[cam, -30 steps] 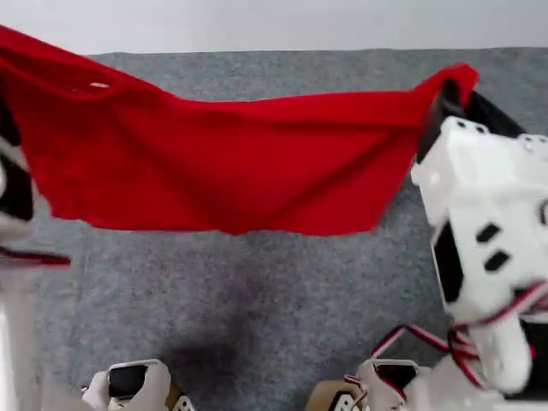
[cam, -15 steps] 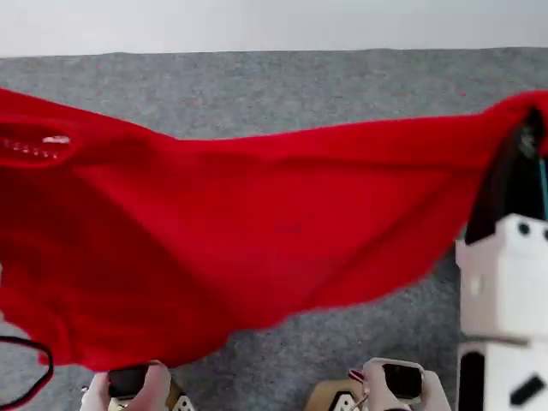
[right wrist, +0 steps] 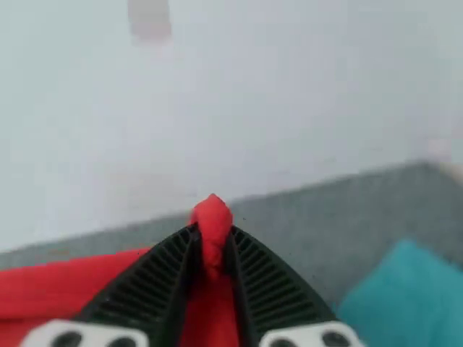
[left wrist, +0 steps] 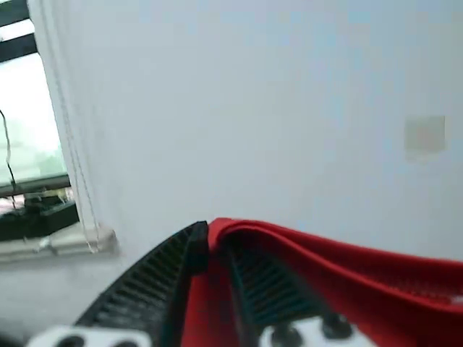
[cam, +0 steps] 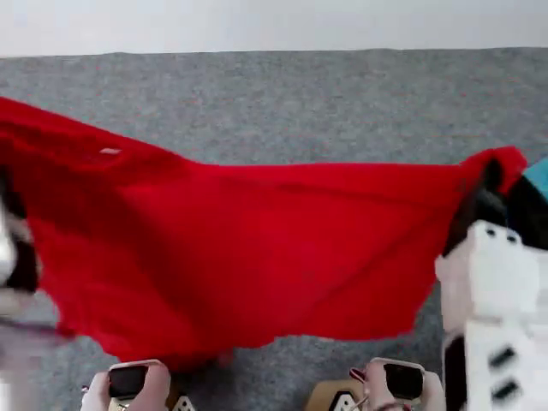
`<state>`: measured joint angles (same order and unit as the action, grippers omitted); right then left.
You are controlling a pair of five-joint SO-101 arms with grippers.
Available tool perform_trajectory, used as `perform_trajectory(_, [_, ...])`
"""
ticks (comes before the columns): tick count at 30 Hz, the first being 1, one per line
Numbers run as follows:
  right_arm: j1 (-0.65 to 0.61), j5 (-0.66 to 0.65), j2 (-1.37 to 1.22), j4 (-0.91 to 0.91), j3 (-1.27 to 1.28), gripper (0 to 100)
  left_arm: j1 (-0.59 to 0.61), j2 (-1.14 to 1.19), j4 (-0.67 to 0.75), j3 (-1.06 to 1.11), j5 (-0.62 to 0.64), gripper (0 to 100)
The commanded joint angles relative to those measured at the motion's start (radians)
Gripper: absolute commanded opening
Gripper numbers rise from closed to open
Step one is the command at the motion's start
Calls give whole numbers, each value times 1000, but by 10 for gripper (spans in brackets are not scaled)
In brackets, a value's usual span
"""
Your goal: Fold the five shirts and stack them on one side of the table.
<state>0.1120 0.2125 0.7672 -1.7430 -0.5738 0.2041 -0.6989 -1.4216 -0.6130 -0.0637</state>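
A red shirt [cam: 248,248] hangs spread in the air above the grey table [cam: 282,103], stretched between both arms. My left gripper [left wrist: 213,242] is shut on one corner of the red shirt [left wrist: 347,275], at the left edge of the high view. My right gripper [right wrist: 212,231] is shut on the other corner of the red shirt [right wrist: 212,213], which pokes up between its black fingers [right wrist: 159,267]. In the high view the right gripper [cam: 490,184] sits at the right edge, above its white arm [cam: 492,325]. A teal shirt [right wrist: 405,296] lies on the table near the right gripper.
Both arm bases [cam: 128,385] [cam: 394,381] stand at the table's front edge. A corner of the teal cloth [cam: 539,175] shows at the right edge of the high view. The far half of the grey table is bare. A white wall [left wrist: 289,108] rises behind.
The red shirt first swung toward the front and lower, covering more of the table. It has since drawn tighter between the grippers, and the right arm moved slightly inward.
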Motion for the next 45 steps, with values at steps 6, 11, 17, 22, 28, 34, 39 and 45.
perform_trajectory(6, [5, 98, -18, 458, 617, 9, -3, -5, 296, 504, 14, 3])
perform_trajectory(11, [-1, 55, -25, 845, 907, 9, -6, 3, 640, 766, 86, 3])
perform_trajectory(17, [-33, -31, -28, 1277, 1209, 9, -8, 5, 1048, 1079, 86, 3])
perform_trajectory(22, [-28, -74, -114, 1500, 1330, 9, -8, 6, 1287, 1296, 84, 3])
perform_trajectory(28, [-28, -77, -308, 1721, 1333, 9, -2, 146, 1516, 1403, 83, 3])
perform_trajectory(34, [-45, -78, -467, 1951, 1297, 9, -3, 362, 1656, 1293, 83, 2])
perform_trajectory(39, [-77, -78, -550, 1971, 1171, 9, -2, 516, 1662, 1145, 83, 2])
perform_trajectory(45, [-120, -78, -682, 1971, 974, 9, 0, 606, 1662, 1053, 83, 2])
